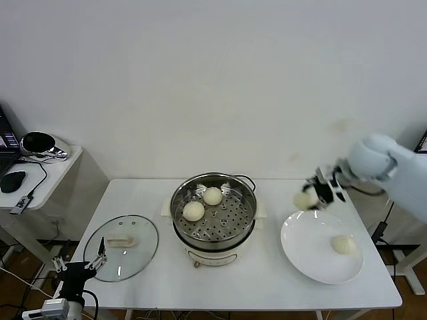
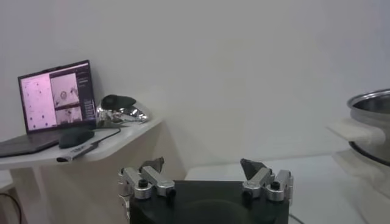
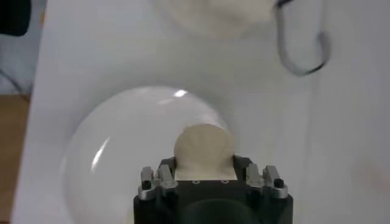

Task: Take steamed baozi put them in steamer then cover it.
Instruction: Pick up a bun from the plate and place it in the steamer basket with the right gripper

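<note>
The steel steamer (image 1: pixel 213 208) stands mid-table on its cream base, with two baozi (image 1: pixel 193 211) (image 1: pixel 213 196) on the perforated tray. My right gripper (image 1: pixel 313 197) hovers above the far left rim of the white plate (image 1: pixel 303 243), shut on a third baozi (image 3: pixel 203 150) that fills the space between its fingers. Another baozi (image 1: pixel 343 245) lies on the plate's right side. The glass cover (image 1: pixel 121 247) with its cream handle rests flat on the table at the left. My left gripper (image 1: pixel 99 256) waits open at the table's front left corner, beside the cover.
A side table (image 1: pixel 47 167) with a laptop (image 2: pixel 52 100), a mouse and a shiny object stands at the left, beyond the work table. A dark loop (image 3: pixel 298 49) handle juts from the steamer. Bare tabletop lies between steamer and plate.
</note>
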Tool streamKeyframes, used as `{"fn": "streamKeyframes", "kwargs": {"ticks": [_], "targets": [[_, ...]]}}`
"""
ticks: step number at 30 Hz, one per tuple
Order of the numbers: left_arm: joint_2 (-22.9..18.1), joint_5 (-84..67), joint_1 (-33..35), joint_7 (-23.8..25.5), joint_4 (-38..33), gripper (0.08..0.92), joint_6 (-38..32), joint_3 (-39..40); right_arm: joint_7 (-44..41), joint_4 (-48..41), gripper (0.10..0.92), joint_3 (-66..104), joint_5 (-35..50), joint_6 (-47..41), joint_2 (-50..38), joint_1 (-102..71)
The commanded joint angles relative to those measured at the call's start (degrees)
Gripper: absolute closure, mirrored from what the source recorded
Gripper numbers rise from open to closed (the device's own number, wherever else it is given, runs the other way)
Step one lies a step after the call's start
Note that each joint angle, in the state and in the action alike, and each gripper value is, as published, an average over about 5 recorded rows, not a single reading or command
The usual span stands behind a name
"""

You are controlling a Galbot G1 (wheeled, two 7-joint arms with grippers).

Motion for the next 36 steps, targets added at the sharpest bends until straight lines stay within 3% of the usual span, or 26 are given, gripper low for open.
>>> {"fn": "streamKeyframes", "kwargs": {"ticks": [1,13,24,36], "targets": [[-0.35,0.06,0.24,-0.1,-0.28,0.177,-0.02,-0.54,3.22,2.03,0.431,-11.72,8.6,6.12,17.05,14.95],[-1.56,-0.01,0.68,-0.37,-0.86,0.177,0.05,-2.0,5.3,-3.13,0.423,-17.47,0.25,19.13,32.26,8.46],[-2.05,-0.33,0.74,-0.61,-1.03,0.177,-0.09,-2.6,6.71,-6.05,0.418,-18.98,-10.25,26.32,35.03,5.31],[-2.05,-0.64,1.1,-0.84,-0.89,0.177,-0.59,-2.82,6.11,-6.41,0.415,-19.55,-12.05,27.2,34.53,3.21]]}}
